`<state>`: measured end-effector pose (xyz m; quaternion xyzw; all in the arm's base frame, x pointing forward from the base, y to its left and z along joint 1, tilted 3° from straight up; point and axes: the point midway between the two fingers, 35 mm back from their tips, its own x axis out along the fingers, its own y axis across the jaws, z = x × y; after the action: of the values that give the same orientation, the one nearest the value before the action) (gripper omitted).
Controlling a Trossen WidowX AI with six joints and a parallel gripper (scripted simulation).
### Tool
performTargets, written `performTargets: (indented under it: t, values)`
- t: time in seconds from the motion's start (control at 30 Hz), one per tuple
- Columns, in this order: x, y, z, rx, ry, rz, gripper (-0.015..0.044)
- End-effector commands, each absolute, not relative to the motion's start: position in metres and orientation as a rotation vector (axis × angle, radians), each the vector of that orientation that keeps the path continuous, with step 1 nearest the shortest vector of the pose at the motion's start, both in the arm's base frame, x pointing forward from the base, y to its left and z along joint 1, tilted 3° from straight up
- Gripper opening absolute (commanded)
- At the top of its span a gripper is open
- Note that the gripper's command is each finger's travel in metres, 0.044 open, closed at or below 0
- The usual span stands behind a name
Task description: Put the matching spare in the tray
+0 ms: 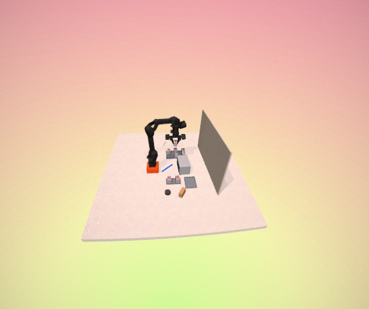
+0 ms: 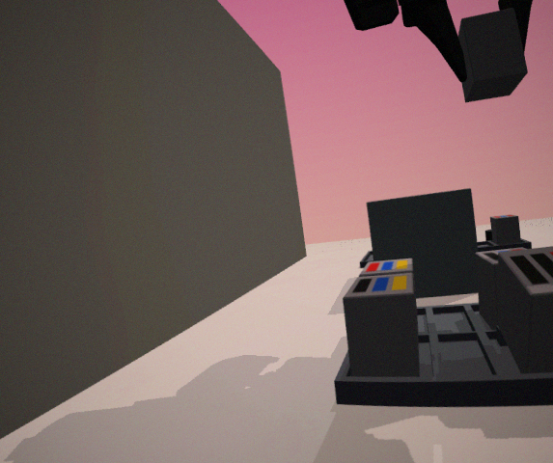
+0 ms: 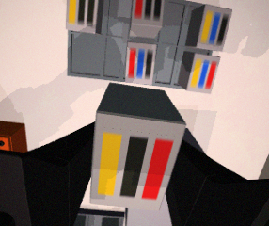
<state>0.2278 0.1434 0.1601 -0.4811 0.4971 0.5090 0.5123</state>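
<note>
The spare (image 3: 134,162) with the yellow, black and red stripes sits pinched between the gripper (image 3: 132,179) jaws, lifted well above the rack of spares (image 3: 125,56), so the picking step looks done and the carrying step is in hand. Below it the rack holds the other coded blocks: a red-blue-black one (image 3: 140,63), a yellow-blue-red one (image 3: 203,73) and more along the far row. From the top view the arm (image 1: 154,132) rises from its orange base (image 1: 152,167), bends over at the elbow and points the gripper (image 1: 176,140) straight down over that rack (image 1: 176,152). The flat grey tray (image 1: 190,182) lies on the table (image 1: 178,212) on the other side of the light grey mounted unit (image 1: 183,164), well apart from the gripper, near a second small rack (image 1: 172,180). I'd judge the next move calls for a swing over or around the unit, then a lowering onto the tray before the jaws spread; whether this code matches the unit's back I cannot tell from here
</note>
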Motion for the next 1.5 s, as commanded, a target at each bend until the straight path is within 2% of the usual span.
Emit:
performTargets:
  t: [0.0, 0.83, 1.47]
  values:
    - [0.242, 0.133, 0.159, -1.137, 1.211, 1.222, 0.0]
    - [0.325, 0.023, 0.162, -1.13, 1.209, 1.152, 0.0]
    - [0.351, -0.095, 0.157, -1.184, 1.22, 1.182, 0.0]
